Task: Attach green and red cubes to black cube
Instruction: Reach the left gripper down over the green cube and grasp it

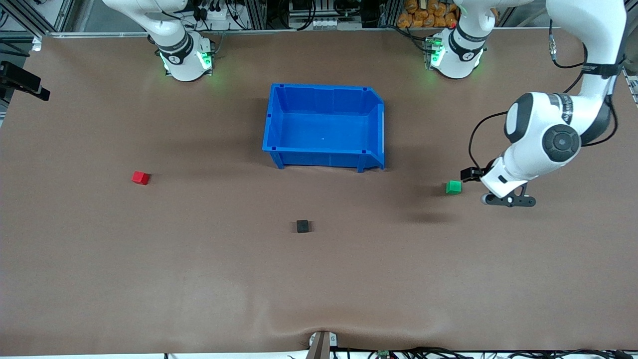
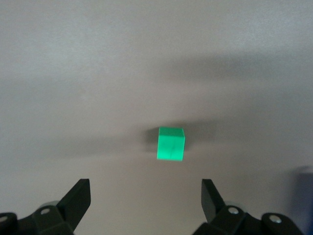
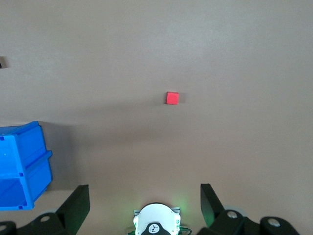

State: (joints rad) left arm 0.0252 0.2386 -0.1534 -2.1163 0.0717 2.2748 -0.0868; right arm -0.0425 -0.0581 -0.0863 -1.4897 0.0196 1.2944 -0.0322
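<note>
Green cube (image 2: 170, 143) sits on the desk (image 1: 199, 259) beneath the left gripper (image 2: 145, 196), jaws spread for a grasp, while the right gripper (image 3: 145, 198) waits high, jaws spread.

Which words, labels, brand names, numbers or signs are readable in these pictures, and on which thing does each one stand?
No text can be read with certainty.
Left arm: dark lettering on the white link, too small to read.
Arm bases: a small round mark on each black ring, not legible.
Green cube, red cube, black cube, blue bin: no writing visible.
</note>
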